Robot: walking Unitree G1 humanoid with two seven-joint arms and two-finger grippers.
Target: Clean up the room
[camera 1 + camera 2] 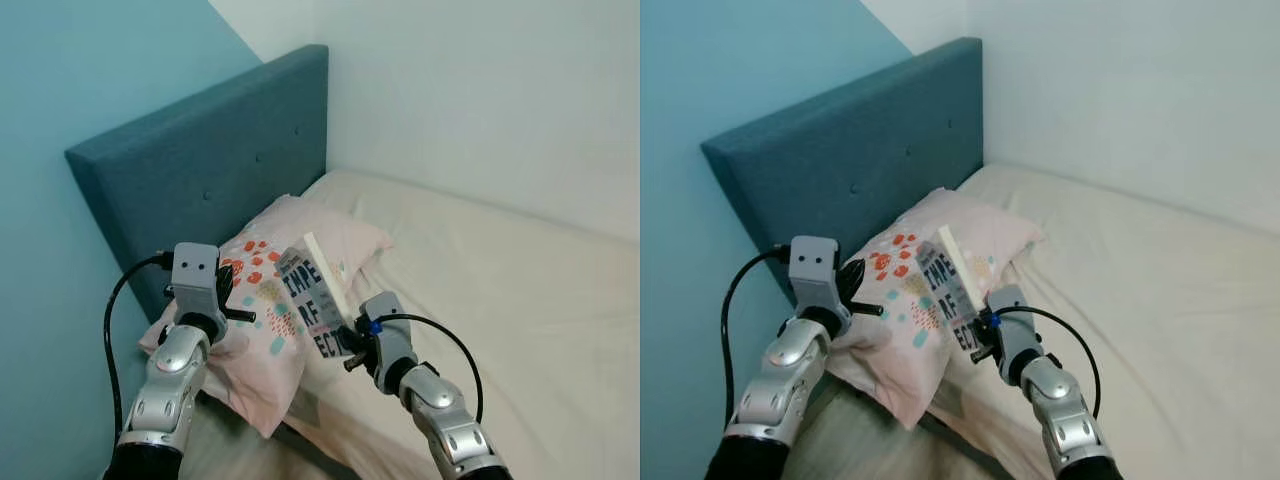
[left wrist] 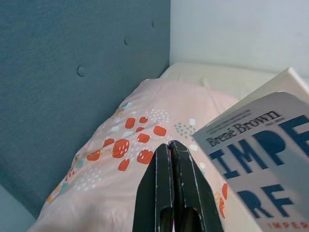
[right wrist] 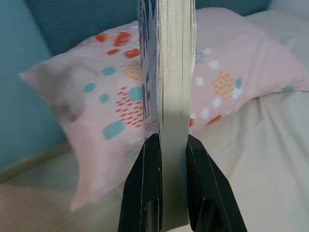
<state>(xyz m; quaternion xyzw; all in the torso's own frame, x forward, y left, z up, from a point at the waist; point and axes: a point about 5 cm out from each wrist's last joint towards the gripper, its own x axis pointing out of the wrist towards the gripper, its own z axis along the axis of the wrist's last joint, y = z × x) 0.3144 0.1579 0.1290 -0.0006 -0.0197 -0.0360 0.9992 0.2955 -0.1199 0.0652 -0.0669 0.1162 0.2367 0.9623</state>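
Both silver arms reach out over the near edge of the bed, and the right hand is clamped on a book, its two black fingers pinching the lower end of the page block from either side. That book stands nearly upright, lifted clear of the bedding, in front of the pink patterned pillow and just beside it. It is a paperback with a pale grey cover, big dark blue block letters, an author's name in small type along one end, and cream page edges that look clean and flat. The left hand hovers close over the pillow's near corner with its fingers pressed together on nothing.

As I read it, the tidying step in hand is getting the book off the bed: it is already picked up and now needs carrying away. Next comes a turn away from the blue headboard towards wherever books belong, which I cannot see from here. A grip on only the bottom edge leaves the tall book free to tip or fan open, so the move calls for a steady wrist and no sudden swing. After that the pillow, which lies askew against the headboard, probably wants straightening.
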